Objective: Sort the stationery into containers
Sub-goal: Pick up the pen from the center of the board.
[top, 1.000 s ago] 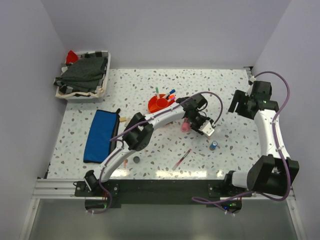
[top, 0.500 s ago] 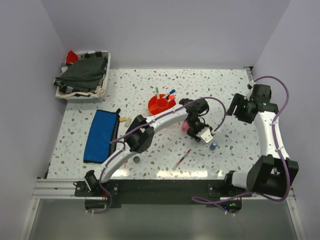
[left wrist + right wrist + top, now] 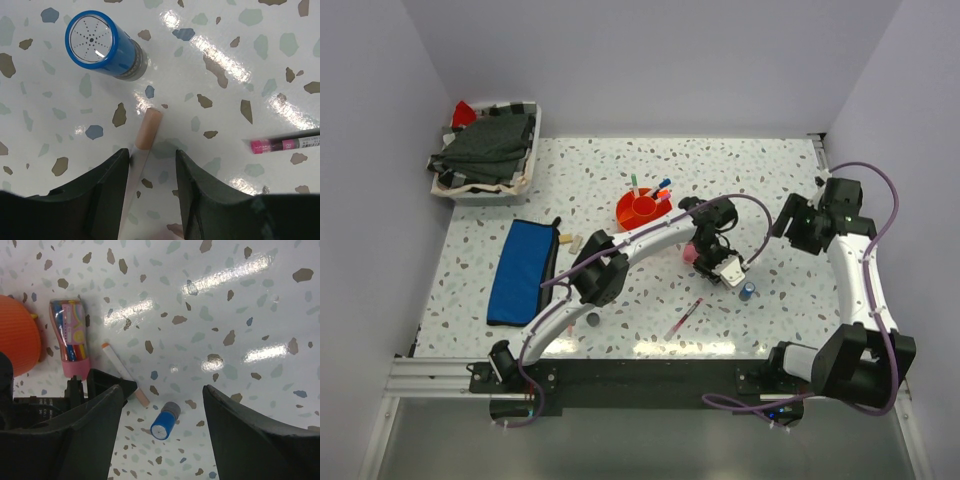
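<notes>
My left gripper (image 3: 152, 161) is open and low over the table, its jaws either side of a white marker with a peach cap (image 3: 147, 131). The marker lies close along the left finger. The small blue cylinder (image 3: 102, 45) stands just beyond, and a pink pen (image 3: 285, 145) lies to the right. In the top view the left gripper (image 3: 725, 266) is beside the fat pink tube (image 3: 690, 252). The orange organiser (image 3: 642, 208) holds several pens. The blue pouch (image 3: 520, 270) lies at the left. My right gripper (image 3: 798, 222) is open, empty and high; its view shows the cylinder (image 3: 165, 422) below.
A white tray of dark cloth (image 3: 485, 150) stands at the back left. Small erasers (image 3: 570, 241) lie beside the pouch and a dark disc (image 3: 593, 320) lies near the front. A pink pen (image 3: 685, 317) lies in front of the left gripper.
My left gripper has shifted slightly towards the front left and settled over the white marker. My right arm has moved a little towards the near side.
</notes>
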Controlling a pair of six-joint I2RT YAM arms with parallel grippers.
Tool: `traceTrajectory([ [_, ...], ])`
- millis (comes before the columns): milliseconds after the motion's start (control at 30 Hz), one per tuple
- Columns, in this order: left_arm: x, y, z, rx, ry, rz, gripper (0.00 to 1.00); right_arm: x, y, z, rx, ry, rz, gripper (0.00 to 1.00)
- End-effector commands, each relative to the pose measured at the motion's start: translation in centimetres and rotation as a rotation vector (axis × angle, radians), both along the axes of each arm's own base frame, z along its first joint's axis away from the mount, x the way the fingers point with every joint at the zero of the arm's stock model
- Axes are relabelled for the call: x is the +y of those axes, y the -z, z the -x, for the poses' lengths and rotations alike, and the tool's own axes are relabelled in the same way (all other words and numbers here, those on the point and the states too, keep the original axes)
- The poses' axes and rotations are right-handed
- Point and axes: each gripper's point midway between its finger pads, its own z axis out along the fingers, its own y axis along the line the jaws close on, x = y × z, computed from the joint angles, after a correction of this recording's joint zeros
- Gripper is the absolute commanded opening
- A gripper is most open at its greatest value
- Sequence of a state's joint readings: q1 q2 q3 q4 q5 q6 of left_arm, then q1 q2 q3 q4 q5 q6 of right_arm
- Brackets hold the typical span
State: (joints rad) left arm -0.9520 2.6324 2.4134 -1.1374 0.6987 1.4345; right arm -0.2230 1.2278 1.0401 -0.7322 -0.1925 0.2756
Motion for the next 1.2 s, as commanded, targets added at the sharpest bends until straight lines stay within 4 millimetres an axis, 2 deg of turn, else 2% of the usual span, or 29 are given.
traceTrajectory([
  [0,7.4,8.3,2.8,0.088,0.01,-0.372,0.47,1.4,-0.8,-0.1,-0.049,-0.004,-0.081,0.68],
  [167,7.8,9.0,3.0,0.106,-0.013,-0.402,0.45,1.5,-0.3,-0.2,-0.042,0.006,-0.098,0.67],
  [267,8.4,10.0,3.0,0.102,-0.027,-0.442,0.44,1.3,-0.9,-0.7,-0.058,0.016,-0.098,0.66],
  [400,9.6,11.9,2.8,0.071,-0.043,-0.521,0.4,1.2,-3.3,-1.4,-0.113,0.013,-0.113,0.65],
  [433,9.5,12.1,2.4,0.06,-0.065,-0.531,0.39,1.3,-4.5,-1.8,-0.143,0.005,-0.115,0.65],
  [567,10.5,14.3,1.6,0.004,-0.101,-0.593,0.35,1.4,-7.1,-3.1,-0.205,0.0,-0.136,0.65],
  [700,9.7,14.6,0.8,-0.024,-0.118,-0.561,0.26,1.3,-8.8,-3.9,-0.251,0.01,-0.143,0.65],
  [800,7.7,13.3,-0.1,-0.053,-0.108,-0.474,0.19,1.3,-8.7,-4.0,-0.247,0.019,-0.15,0.64],
  [867,6.0,12.3,-0.5,-0.049,-0.109,-0.389,0.18,1.2,-8.3,-4.0,-0.234,0.023,-0.153,0.64],
  [900,4.9,10.8,-1.1,-0.061,-0.134,-0.34,0.18,1.1,-8.3,-3.9,-0.232,0.022,-0.152,0.64],
  [933,3.8,10.5,-1.9,-0.074,-0.179,-0.289,0.18,1.0,-8.3,-3.9,-0.228,0.022,-0.148,0.63],
  [967,3.3,9.9,-2.3,-0.075,-0.191,-0.254,0.18,1.0,-8.4,-4.0,-0.23,0.022,-0.147,0.63],
  [1000,2.6,8.4,-2.9,-0.09,-0.203,-0.209,0.17,1.0,-8.4,-4.0,-0.229,0.022,-0.147,0.63],
  [1067,1.5,7.6,-4.0,-0.103,-0.248,-0.145,0.14,0.9,-8.7,-4.1,-0.235,0.028,-0.149,0.62],
  [1167,0.1,5.1,-5.6,-0.099,-0.308,-0.038,0.13,1.0,-9.2,-4.4,-0.246,0.021,-0.154,0.61],
])
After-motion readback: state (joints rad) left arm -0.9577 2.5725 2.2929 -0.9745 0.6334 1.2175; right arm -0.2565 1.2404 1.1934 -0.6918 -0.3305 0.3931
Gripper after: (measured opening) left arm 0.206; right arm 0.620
